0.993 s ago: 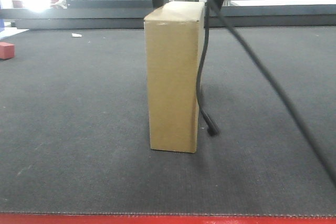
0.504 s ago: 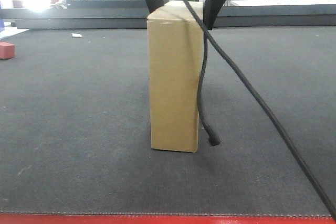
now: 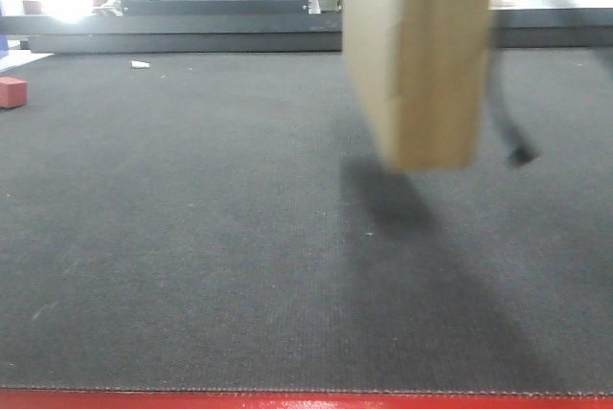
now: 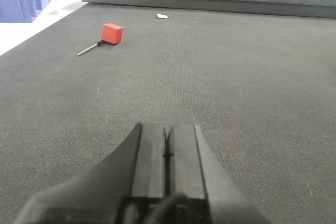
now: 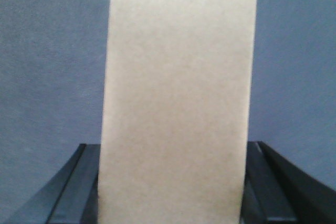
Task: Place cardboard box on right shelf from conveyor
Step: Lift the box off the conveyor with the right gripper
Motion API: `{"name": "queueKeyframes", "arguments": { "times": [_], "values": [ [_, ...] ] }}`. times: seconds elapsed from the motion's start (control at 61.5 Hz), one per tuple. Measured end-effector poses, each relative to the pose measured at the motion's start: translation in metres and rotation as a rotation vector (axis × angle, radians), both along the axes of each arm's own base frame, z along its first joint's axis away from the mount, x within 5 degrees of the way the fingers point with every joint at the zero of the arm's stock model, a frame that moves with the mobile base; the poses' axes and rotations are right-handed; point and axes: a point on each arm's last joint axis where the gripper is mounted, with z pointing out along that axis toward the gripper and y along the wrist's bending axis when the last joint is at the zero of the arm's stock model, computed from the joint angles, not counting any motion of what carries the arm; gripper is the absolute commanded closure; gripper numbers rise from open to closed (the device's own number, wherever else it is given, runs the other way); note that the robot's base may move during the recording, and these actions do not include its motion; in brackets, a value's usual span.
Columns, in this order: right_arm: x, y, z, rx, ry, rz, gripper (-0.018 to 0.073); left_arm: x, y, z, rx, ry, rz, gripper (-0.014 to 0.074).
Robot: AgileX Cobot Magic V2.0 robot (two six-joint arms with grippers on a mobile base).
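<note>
Above the conveyor (image 3: 192,237), toward its far edge and right of the middle, the cardboard box (image 3: 417,55) hangs clear of the belt, its shadow on the matting below. Its lower end leans a little, and it shows blurred.

In the right wrist view the box fills the space between the 2 black fingers (image 5: 79,187) of the right gripper (image 5: 171,182), 1 against each narrow side. That hand is clamped on the box, and the slab runs on well past the fingertips. The left gripper (image 4: 167,156) has its pads pressed together on nothing, low over the belt. A small red block (image 4: 112,32) lies ahead of it toward the far left edge.

Risks, as I judge them:
- **Slipping:** the hold takes only 1 end of a long, smooth slab, so a quick swing could make the box pivot or slide out between the pads and drop onto the belt.
- **Snagging:** a loose black cable (image 3: 518,151) dangles just beside the box on its right and could catch on something during the carry.
- **Catching the shelf edge:** the right shelf is not in view in any picture, so clearance there cannot be judged, but a leaning box might catch its front edge going in.
</note>
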Motion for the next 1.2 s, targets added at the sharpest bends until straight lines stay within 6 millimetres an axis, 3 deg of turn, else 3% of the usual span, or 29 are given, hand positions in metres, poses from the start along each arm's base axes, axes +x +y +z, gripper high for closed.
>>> {"name": "queueKeyframes", "arguments": {
  "times": [0.146, 0.26, 0.423, 0.586, 0.781, 0.879, 1.204],
  "values": [
    [-0.01, -0.039, 0.027, -0.092, -0.076, 0.088, 0.0349, 0.0, 0.0, 0.0, 0.0, 0.0, 0.0, 0.0712],
    [-0.027, -0.076, 0.036, -0.129, -0.083, 0.074, 0.0349, 0.0, 0.0, 0.0, 0.0, 0.0, 0.0, 0.0712],
    [-0.063, -0.126, 0.032, -0.109, -0.053, -0.023, 0.0349, 0.0, 0.0, 0.0, 0.0, 0.0, 0.0, 0.0713],
    [-0.109, -0.159, 0.007, -0.063, -0.06, -0.108, 0.0349, 0.0, 0.0, 0.0, 0.0, 0.0, 0.0, 0.0713],
    [-0.174, -0.174, -0.027, -0.017, -0.15, -0.141, 0.0349, 0.0, 0.0, 0.0, 0.0, 0.0, 0.0, 0.0713],
    [-0.201, -0.175, -0.035, 0.002, -0.213, -0.137, 0.0349, 0.0, 0.0, 0.0, 0.0, 0.0, 0.0, 0.0713],
    [-0.284, -0.183, -0.021, 0.053, -0.51, -0.137, 0.0349, 0.0, 0.0, 0.0, 0.0, 0.0, 0.0, 0.0712]
  ]
}}
